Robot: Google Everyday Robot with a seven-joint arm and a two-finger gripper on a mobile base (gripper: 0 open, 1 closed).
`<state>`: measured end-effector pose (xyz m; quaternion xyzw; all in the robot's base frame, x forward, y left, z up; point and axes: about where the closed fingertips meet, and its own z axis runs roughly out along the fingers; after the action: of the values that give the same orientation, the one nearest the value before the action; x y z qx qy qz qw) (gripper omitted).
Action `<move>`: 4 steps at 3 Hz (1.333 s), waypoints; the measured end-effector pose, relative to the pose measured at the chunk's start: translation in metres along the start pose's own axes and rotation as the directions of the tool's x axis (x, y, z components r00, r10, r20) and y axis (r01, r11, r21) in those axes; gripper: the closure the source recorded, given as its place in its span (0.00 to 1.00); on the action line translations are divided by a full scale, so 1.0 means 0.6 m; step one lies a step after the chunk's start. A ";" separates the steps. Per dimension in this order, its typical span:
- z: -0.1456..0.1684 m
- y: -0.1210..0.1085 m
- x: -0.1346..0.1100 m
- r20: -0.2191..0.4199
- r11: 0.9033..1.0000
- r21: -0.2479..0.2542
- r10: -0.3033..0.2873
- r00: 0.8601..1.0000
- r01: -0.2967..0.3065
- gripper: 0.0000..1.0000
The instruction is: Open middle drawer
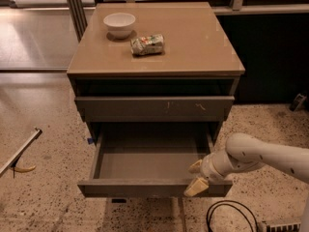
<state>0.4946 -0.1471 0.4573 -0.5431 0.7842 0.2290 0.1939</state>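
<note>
The middle drawer [145, 164] of the brown cabinet stands pulled far out, showing its smooth grey inside, which holds nothing. Its plain flat front [135, 188] faces me. My gripper [196, 177] is at the right end of that front. One beige finger [195, 166] is inside the drawer and the other is outside, so the jaws are open over the top edge of the front. My white arm [270, 156] comes in from the right. Above, the front with pale scratch marks [154, 108] is closed.
On the cabinet top [198, 47] stand a white bowl [119, 23] and a crushed can [147, 44]. A black cable [227, 215] lies on the speckled floor at the lower right. A thin rod [20, 151] lies at the left. A dark wall stands behind on the right.
</note>
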 end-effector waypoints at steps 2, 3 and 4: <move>-0.014 -0.006 -0.018 0.012 1.000 0.009 -0.018 1.000 0.018 0.00; -0.029 -0.033 -0.036 0.027 0.999 0.035 -0.013 1.000 0.012 0.00; -0.020 -0.069 -0.046 0.040 0.998 0.055 0.000 0.999 -0.002 0.00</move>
<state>0.5420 -0.1453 0.4761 -0.5324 0.7866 0.2180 0.2242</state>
